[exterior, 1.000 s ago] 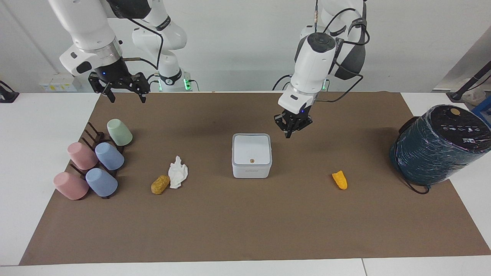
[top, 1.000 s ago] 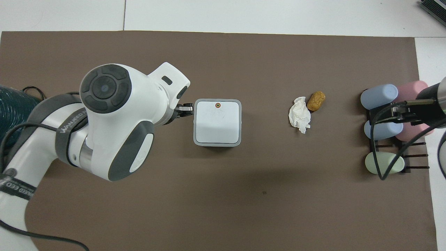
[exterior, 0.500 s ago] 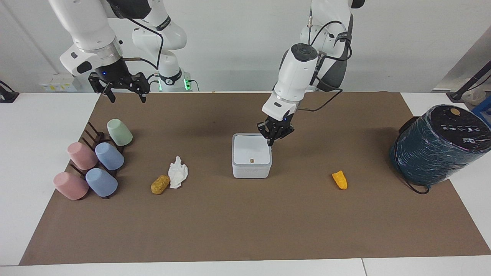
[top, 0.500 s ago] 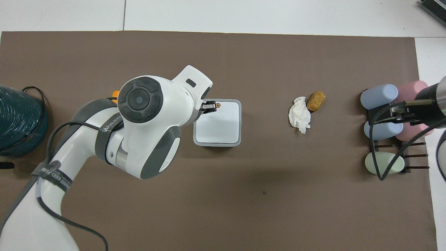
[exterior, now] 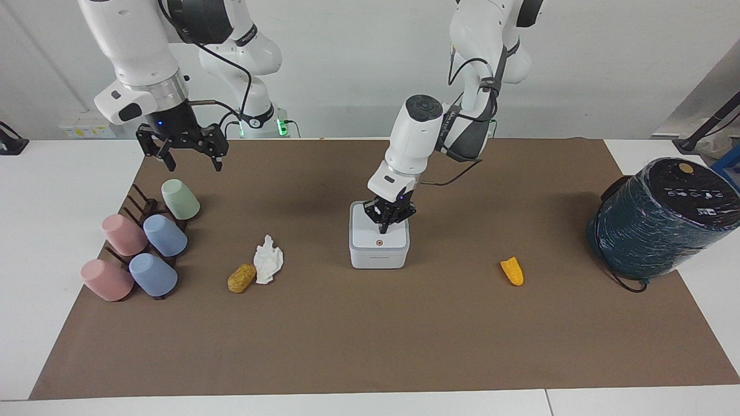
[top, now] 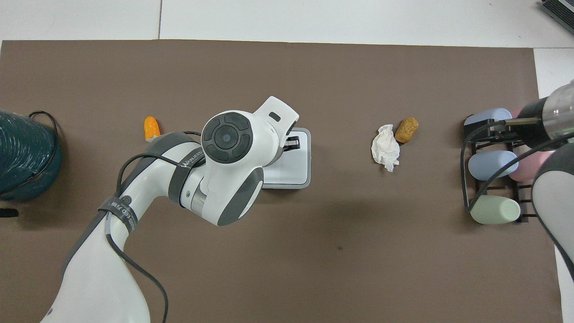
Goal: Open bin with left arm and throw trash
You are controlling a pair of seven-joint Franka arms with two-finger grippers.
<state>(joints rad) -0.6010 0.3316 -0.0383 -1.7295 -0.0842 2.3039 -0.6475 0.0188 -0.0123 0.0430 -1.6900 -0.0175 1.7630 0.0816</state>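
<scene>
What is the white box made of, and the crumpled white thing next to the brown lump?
The bin looks like smooth, slightly shiny plastic: hard flat sides, rounded corners. The tissue looks like thin soft paper, judging by its crumpled folds and matte white surface.

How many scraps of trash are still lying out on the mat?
3. A crumpled white tissue and a tan-brown crumbly lump lie side by side toward the right arm's end; an orange wedge-shaped piece lies toward the left arm's end.

Five cups (exterior: 165, 235), three trash scraps (exterior: 268, 260), one bin (exterior: 378, 252).
</scene>
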